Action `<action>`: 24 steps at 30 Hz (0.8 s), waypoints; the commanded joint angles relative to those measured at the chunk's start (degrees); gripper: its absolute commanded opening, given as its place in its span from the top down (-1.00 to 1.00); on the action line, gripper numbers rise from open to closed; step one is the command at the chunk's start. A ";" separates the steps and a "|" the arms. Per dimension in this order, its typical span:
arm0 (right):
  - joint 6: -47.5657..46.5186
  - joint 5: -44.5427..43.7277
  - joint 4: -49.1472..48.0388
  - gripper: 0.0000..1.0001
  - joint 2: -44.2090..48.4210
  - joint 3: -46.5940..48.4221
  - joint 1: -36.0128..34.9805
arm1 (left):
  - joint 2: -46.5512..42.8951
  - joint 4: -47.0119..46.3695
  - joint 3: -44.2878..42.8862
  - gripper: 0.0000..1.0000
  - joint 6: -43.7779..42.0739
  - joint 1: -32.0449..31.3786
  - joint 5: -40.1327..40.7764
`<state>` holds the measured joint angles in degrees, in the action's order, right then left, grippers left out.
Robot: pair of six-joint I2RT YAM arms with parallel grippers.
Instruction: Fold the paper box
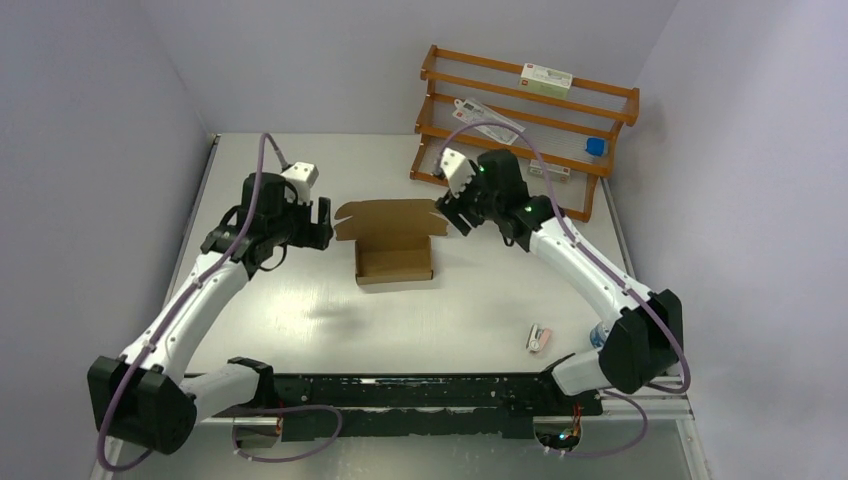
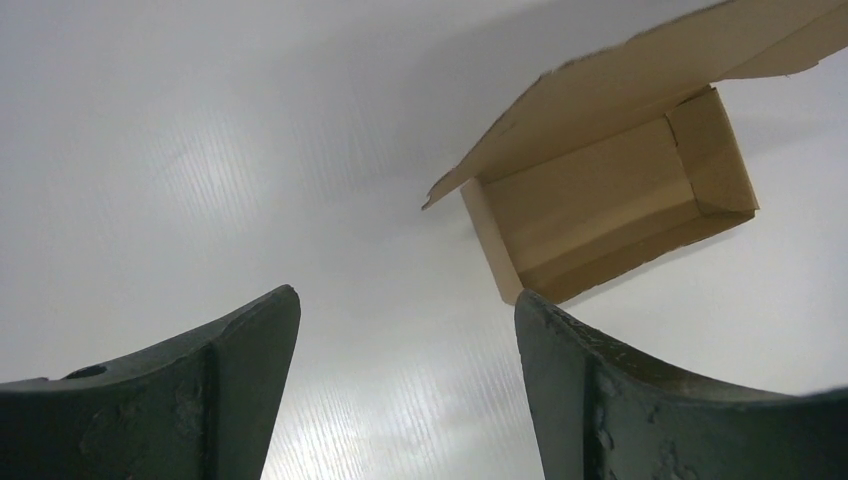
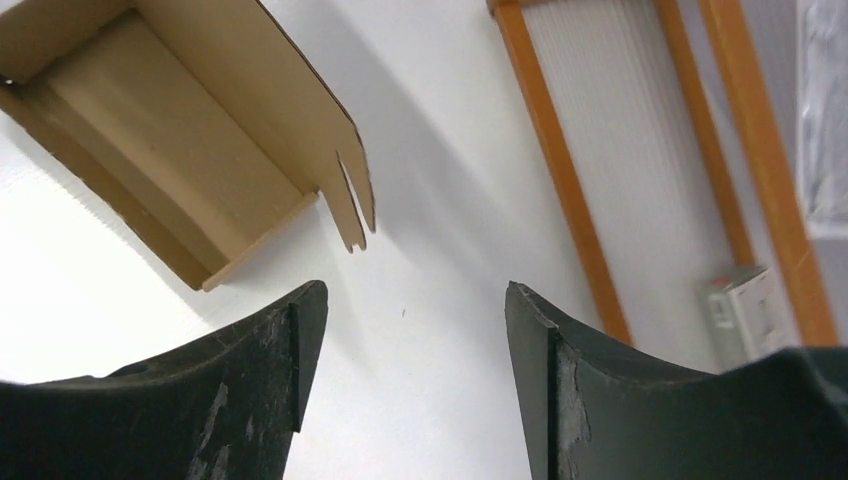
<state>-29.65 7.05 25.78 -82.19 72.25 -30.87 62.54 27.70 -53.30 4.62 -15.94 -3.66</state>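
The paper box (image 1: 393, 256) is plain brown cardboard, formed into an open tray with its lid flap (image 1: 388, 215) laid back toward the far side. It rests in the middle of the table. My left gripper (image 1: 322, 222) hangs open just left of the lid, touching nothing; its view shows the box (image 2: 610, 200) ahead and to the right. Just right of the lid, my right gripper (image 1: 452, 215) is open and empty. The right wrist view has the box (image 3: 160, 150) at upper left, its slotted lid tab (image 3: 352, 200) short of my fingers.
An orange wooden rack (image 1: 520, 120) with small cartons and a blue item stands at the back right, close behind my right gripper; its bars (image 3: 560, 170) show in the right wrist view. A small white-and-pink packet (image 1: 539, 337) lies near the right arm's base.
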 commanded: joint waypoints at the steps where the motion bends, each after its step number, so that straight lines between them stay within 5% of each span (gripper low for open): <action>1: 9.80 2.71 -10.91 -0.40 2.54 -7.58 3.43 | 3.96 2.15 -7.46 -0.67 -2.90 0.56 -3.56; 14: 7.32 14.06 -11.65 -0.32 -6.19 -6.52 6.87 | 18.00 7.43 -18.87 -0.62 -5.68 0.56 -7.32; 24: 6.93 16.61 -16.15 -0.25 -9.61 -6.56 6.02 | 20.74 4.17 -14.56 -0.53 -8.11 0.56 -10.28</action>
<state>-22.11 22.17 13.30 -90.28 64.29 -24.51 82.83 32.88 -68.27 -1.78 -15.84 -11.05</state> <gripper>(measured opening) 0.632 0.774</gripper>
